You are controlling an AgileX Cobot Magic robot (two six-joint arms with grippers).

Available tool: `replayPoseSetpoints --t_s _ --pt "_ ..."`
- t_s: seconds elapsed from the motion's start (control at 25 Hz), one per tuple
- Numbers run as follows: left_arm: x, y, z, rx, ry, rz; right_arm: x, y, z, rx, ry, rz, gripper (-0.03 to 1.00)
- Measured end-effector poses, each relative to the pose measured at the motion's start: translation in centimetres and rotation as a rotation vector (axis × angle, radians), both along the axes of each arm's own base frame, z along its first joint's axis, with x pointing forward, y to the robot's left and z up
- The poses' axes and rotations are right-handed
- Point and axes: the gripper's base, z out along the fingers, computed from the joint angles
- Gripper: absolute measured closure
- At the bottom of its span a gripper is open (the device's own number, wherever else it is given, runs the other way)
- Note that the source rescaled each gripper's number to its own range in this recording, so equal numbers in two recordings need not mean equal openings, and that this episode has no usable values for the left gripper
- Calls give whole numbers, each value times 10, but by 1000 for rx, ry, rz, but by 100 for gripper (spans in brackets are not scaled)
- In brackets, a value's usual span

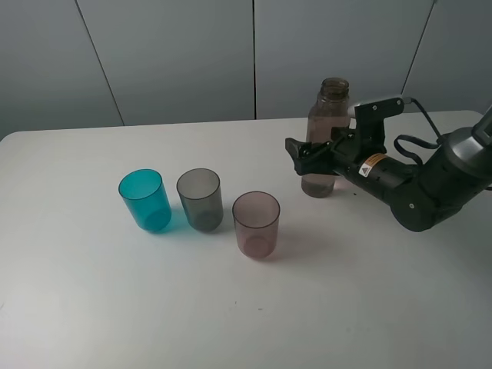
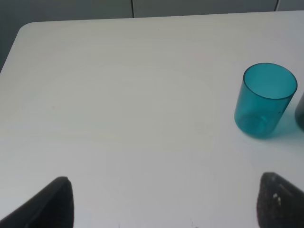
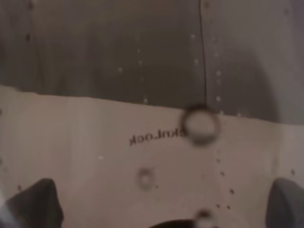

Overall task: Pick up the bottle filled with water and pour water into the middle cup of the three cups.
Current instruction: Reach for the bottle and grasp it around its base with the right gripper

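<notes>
Left end effector (image 2: 166, 204) hangs over the surface (image 2: 118, 95), jaws wide, nothing held. Teal cup (image 1: 144, 199), middle cup (image 1: 200, 198) and mauve cup (image 1: 255, 223) stand upright in a row. The bottle (image 1: 329, 115) stands upright to their right; right end effector (image 1: 306, 157) straddles it, jaws wide.

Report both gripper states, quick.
Left gripper: open, holding nothing.
Right gripper: open, straddling the bottle, not clamped on it yet.

We see a white table (image 1: 92, 307) carrying a slanted row of three cups: a teal-blue cup (image 1: 144, 200), the middle cup (image 1: 200, 199) and a pinkish-mauve cup (image 1: 256, 224). The bottle (image 1: 330, 115) stands upright, well apart.
</notes>
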Motion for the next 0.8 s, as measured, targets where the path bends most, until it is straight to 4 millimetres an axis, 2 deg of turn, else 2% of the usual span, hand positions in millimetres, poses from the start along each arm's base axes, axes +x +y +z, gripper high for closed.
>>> replayPoseSetpoints --t_s 0.64,0.8 --pt "0 0 0 0 0 0 2 1 1 4 -10 0 -3" --pt "0 0 0 5 0 3 2 1 -5 12 -11 0 -3"
